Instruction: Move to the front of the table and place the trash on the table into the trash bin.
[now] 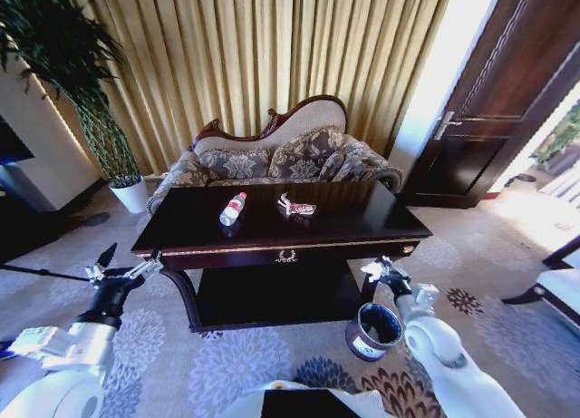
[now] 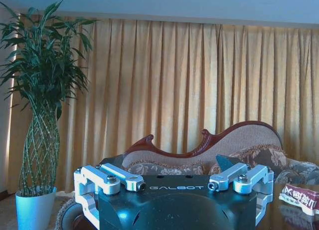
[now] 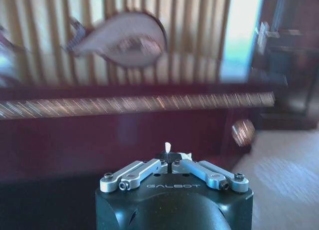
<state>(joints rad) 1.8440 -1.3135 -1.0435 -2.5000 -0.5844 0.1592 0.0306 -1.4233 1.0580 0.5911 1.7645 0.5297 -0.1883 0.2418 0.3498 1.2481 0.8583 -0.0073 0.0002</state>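
The dark glossy table (image 1: 362, 232) with gold trim stands just ahead. On its top lie a clear bottle with a red cap (image 1: 233, 209) and a crumpled red-silver wrapper (image 1: 297, 207), which also shows past my left gripper (image 2: 299, 196). My left gripper (image 1: 127, 273) (image 2: 174, 185) hovers open off the table's front left corner, with nothing in it. By the front right corner my right gripper (image 1: 382, 271) (image 3: 169, 162) is shut on a small white paper scrap (image 3: 168, 147), above the round dark-brown trash bin (image 1: 373, 331) on the carpet.
A patterned sofa (image 1: 272, 160) stands close behind the table. A tall plant in a white pot (image 1: 131, 194) is at the back left. A dark wooden door (image 1: 489, 110) is at the right, and a white-cushioned bench (image 1: 562, 286) at the right edge. Carpet surrounds the table.
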